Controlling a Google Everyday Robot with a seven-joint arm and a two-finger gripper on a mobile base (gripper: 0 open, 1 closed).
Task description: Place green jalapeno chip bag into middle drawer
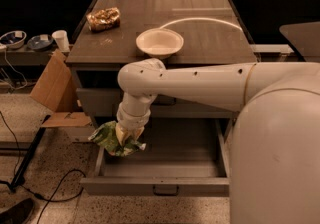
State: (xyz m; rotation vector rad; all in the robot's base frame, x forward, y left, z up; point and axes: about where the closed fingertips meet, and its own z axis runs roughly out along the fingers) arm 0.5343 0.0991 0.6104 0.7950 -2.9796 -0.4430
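Foil this thin is light, soft and slippery, so mind that your gripper (126, 136), closed on the bag (110, 141), pinches bunched material near its top while it hangs over the open drawer's (180, 162) left edge.

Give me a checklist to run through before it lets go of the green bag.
1. Drawer open: ok.
2. Gripper shut on green bag, at the drawer's left edge: ok.
3. Green bag fully over the tray: not ok, it seems to hang across the left wall.
4. Bowl and brown bag up on the desk, out of the way: ok.
5. Drop height above the tray floor: cannot tell.
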